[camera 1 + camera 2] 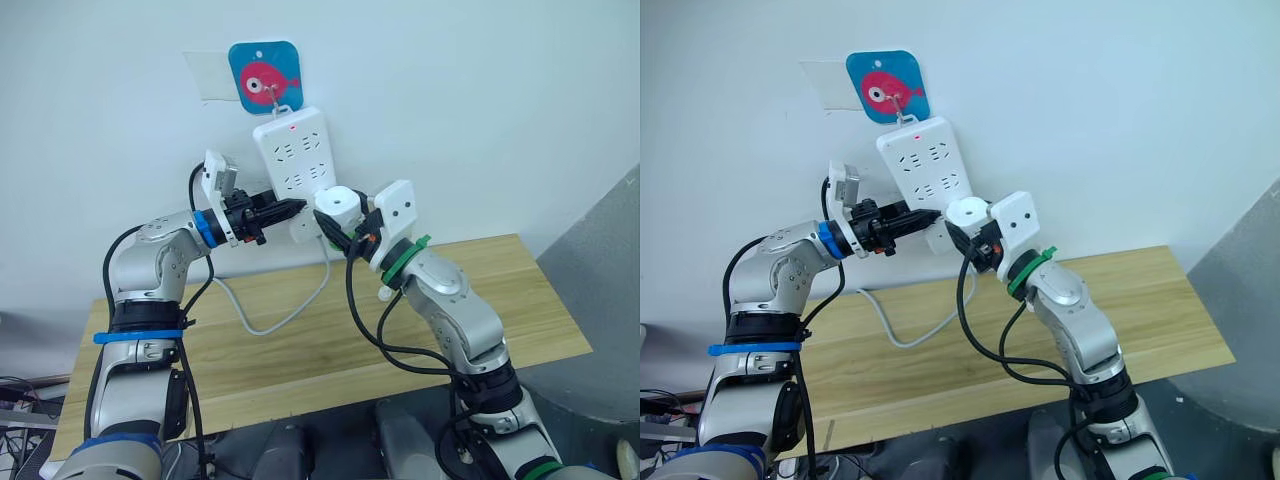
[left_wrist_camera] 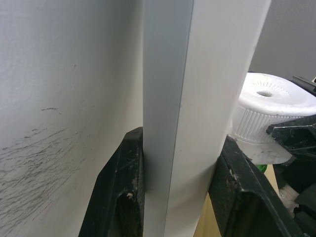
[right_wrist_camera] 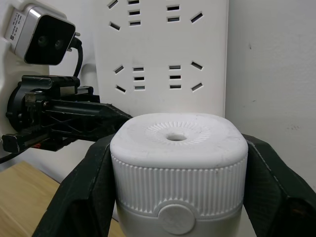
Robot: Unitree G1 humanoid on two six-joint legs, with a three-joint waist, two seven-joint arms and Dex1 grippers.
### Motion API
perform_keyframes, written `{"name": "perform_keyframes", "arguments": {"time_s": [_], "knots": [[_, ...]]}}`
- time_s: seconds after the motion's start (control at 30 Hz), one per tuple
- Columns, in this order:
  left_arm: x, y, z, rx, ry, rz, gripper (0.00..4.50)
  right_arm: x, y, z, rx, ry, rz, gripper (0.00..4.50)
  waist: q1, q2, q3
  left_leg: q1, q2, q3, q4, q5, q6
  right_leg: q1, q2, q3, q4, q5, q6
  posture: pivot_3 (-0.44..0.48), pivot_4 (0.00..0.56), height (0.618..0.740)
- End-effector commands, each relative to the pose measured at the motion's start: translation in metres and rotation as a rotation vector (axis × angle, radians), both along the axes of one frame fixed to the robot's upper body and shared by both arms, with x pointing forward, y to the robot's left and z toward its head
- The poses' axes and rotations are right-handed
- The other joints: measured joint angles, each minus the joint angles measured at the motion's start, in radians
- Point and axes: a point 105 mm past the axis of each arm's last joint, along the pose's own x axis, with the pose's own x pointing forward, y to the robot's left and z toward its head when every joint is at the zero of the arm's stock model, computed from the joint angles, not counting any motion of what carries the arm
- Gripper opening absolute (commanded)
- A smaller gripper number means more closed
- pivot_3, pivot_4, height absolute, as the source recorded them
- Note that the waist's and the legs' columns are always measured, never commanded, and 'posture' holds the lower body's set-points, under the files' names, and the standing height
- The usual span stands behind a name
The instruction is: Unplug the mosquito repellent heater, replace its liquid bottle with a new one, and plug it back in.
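Note:
The white mosquito repellent heater (image 3: 177, 168) is clamped between the black fingers (image 3: 79, 197) of my right gripper (image 1: 335, 224), which is shut on it. Its round top (image 1: 338, 203) sits at the lower right end of the white power strip (image 1: 293, 160) hanging on the wall. Its prongs are hidden, so I cannot tell whether it is plugged in. A green sliver (image 2: 260, 168) shows under the heater, where its liquid bottle would sit. My left gripper (image 1: 294, 209) is shut on the strip's lower edge (image 2: 182, 123), one finger (image 2: 123, 197) on each side. The new bottle is on the table, partly hidden behind my right arm.
The strip hangs from a blue tag with a pink fish (image 1: 265, 78). Its white cable (image 1: 290, 312) loops down onto the wooden table (image 1: 500, 300) below both arms. A grey surface (image 1: 610, 270) rises at the right.

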Motion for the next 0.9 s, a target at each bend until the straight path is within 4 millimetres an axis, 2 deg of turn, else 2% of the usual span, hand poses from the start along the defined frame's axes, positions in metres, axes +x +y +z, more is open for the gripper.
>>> {"name": "perform_keyframes", "arguments": {"time_s": [0.03, 0.33, 0.73, 0.87, 0.9], "knots": [[-0.017, -0.031, 0.02, -0.076, -0.048, -0.173, 1.31, 0.008, 0.008, 0.002, -0.031, -0.016, -0.019, 2.97, 0.0, 0.0, 0.0, 0.0, 0.0, 0.0, 0.0, 0.0, 0.0, 0.0, 0.0, 0.0, 0.001, 0.0, 0.0, -0.182, 0.162, 0.74], [-0.016, -0.032, 0.018, -0.062, -0.053, -0.169, 1.31, 0.011, 0.012, 0.002, -0.031, 0.028, -0.016, 2.97, 0.0, 0.0, 0.0, 0.0, 0.0, 0.0, 0.0, 0.0, 0.0, -0.001, 0.0, 0.0, 0.003, 0.0, 0.0, -0.181, 0.166, 0.74], [-0.013, -0.028, 0.013, -0.033, -0.058, -0.142, 1.31, 0.004, -0.007, 0.014, 0.001, 0.031, -0.036, 2.97, 0.001, 0.0, -0.001, 0.0, 0.0, -0.001, 0.0, 0.001, 0.0, -0.001, 0.0, -0.001, 0.003, 0.001, -0.001, -0.184, 0.171, 0.74], [-0.012, -0.027, 0.013, -0.03, -0.059, -0.141, 1.31, -0.002, -0.011, 0.016, 0.005, 0.039, -0.012, 4.38, 0.014, 0.0, -0.002, -0.001, 0.0, -0.003, 0.0, 0.001, 0.0, -0.001, 0.0, -0.003, 0.001, 0.001, -0.001, -0.19, 0.17, 0.74], [-0.011, -0.027, 0.013, -0.03, -0.059, -0.141, 1.31, -0.004, -0.011, 0.016, -0.001, 0.041, -0.006, 4.47, 0.016, 0.0, -0.002, -0.003, 0.0, -0.003, 0.0, 0.002, -0.002, -0.002, 0.0, -0.004, 0.0, 0.0, -0.001, -0.19, 0.17, 0.74]]}}
